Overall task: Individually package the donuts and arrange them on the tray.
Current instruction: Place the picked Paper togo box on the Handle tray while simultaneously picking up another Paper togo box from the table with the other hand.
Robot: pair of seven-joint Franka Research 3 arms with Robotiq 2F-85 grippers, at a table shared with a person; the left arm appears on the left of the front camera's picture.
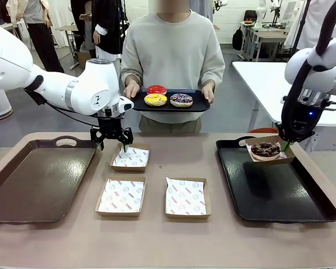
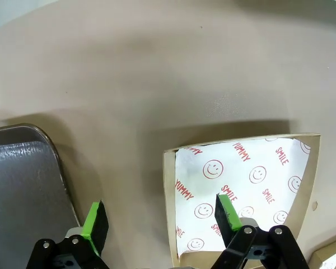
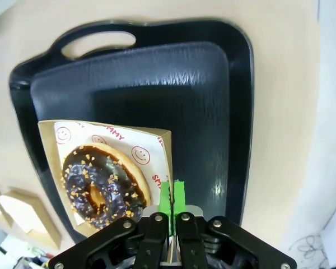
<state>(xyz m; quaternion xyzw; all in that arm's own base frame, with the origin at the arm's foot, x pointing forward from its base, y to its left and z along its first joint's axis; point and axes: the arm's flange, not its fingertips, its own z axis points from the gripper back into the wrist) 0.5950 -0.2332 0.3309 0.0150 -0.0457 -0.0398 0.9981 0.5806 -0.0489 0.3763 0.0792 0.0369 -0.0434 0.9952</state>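
Carrying chocolate donut [image 1: 265, 149], soft, light, glaze likely smearing, is sitting in a flimsy box [image 3: 157, 147] at the front view's right, over the black tray [image 1: 280, 196]. Right end effector [image 3: 172, 193] is pinching the box wall, probably the safest hold; left end effector [image 2: 162, 216] is hanging open.

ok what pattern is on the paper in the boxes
White paper with red smiley faces, YUMMY and SMILE; clearest in the left wrist view.
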